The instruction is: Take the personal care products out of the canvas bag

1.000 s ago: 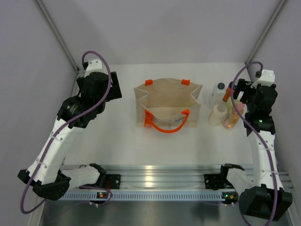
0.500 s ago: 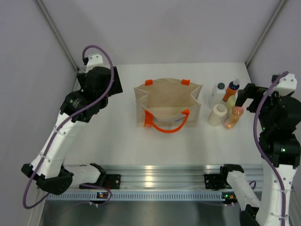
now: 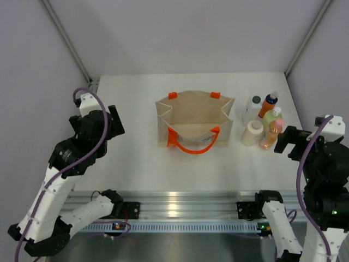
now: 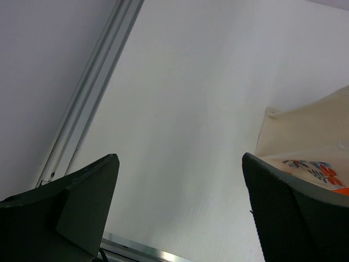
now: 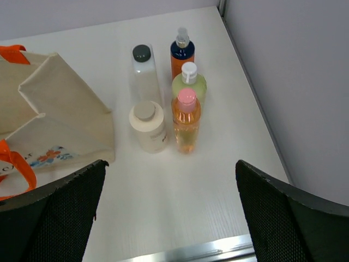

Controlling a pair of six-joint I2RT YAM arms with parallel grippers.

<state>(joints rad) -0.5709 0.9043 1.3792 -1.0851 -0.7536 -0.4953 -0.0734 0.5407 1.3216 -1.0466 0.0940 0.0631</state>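
Note:
The beige canvas bag (image 3: 194,121) with orange handles stands open mid-table; nothing shows inside it. It also shows in the right wrist view (image 5: 60,117) and the left wrist view (image 4: 311,142). Five bottles stand upright to its right: white with dark cap (image 5: 144,71), orange with dark cap (image 5: 181,54), yellow-green with white cap (image 5: 189,82), cream cylinder (image 5: 147,126), amber with pink cap (image 5: 186,121). My right gripper (image 5: 170,204) is open and empty, pulled back near the bottles. My left gripper (image 4: 180,207) is open and empty, left of the bag.
An aluminium rail (image 3: 180,210) runs along the table's near edge. Grey walls and slanted frame posts (image 3: 65,38) close in the left, right and back sides. The bottle group (image 3: 263,121) stands close to the right wall.
Both arms have pulled back toward the near edge. The right gripper left the bottle group, where the amber bottle now stands free. The left gripper moved away from the far left corner.

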